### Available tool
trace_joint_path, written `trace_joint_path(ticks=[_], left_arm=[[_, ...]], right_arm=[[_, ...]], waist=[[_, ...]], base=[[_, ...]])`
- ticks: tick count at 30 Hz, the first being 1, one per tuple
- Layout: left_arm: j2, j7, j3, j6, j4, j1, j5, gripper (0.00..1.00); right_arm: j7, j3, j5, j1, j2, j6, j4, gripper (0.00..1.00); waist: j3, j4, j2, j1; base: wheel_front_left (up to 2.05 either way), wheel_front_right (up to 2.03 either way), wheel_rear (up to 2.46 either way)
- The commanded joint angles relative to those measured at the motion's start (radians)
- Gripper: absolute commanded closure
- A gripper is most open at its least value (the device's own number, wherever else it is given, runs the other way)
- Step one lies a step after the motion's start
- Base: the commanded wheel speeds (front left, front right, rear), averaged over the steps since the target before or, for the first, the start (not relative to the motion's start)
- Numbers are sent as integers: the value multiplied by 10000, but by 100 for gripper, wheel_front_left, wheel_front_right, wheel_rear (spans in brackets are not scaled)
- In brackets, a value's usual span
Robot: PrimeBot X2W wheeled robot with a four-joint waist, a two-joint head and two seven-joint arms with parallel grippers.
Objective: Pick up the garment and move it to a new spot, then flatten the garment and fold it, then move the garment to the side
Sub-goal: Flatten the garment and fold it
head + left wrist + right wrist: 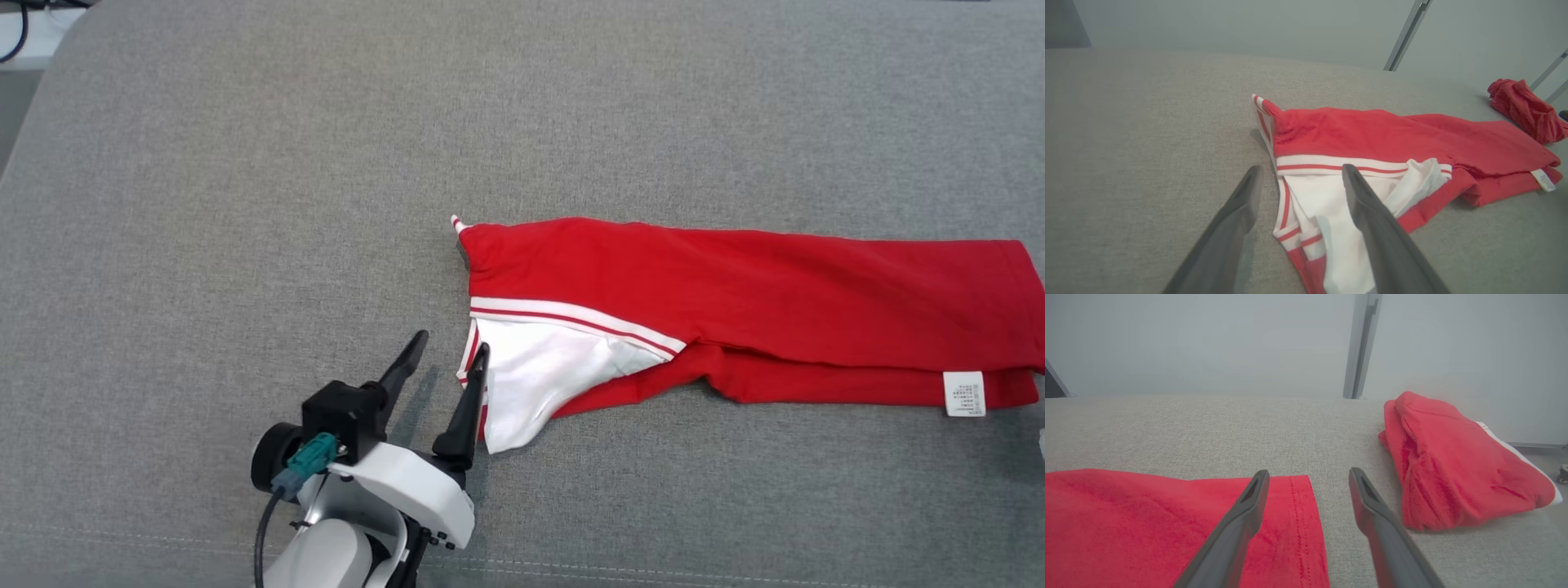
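The garment (pixel 735 286), light, limp and easily creased, lies folded lengthwise on the pad (pixel 245 204), right of the pad's centre, with the left gripper (pixel 452 342) and right gripper (pixel 1309 473) above the pad, both spread and empty; grasp at hem corners.

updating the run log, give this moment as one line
garment: red-white, lying long on grey surface | left gripper: open, straddling striped edge | right gripper: open, straddling red hem
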Motion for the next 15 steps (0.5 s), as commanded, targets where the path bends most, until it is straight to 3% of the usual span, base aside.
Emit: trace_joint_path(ticks=[1, 15], left_arm=[[174, -127, 435, 91, -296, -19, -124, 0], [-1, -1278, 1687, 423, -421, 378, -508, 0]], right_arm=[[-118, 30, -127, 284, -211, -30, -386, 0], [-118, 321, -1002, 1012, 1108, -30, -2711, 0]], waist=[[-136, -30, 0, -1], [-1510, -339, 0, -1]], base=[[0, 0, 0], [0, 0, 0]])
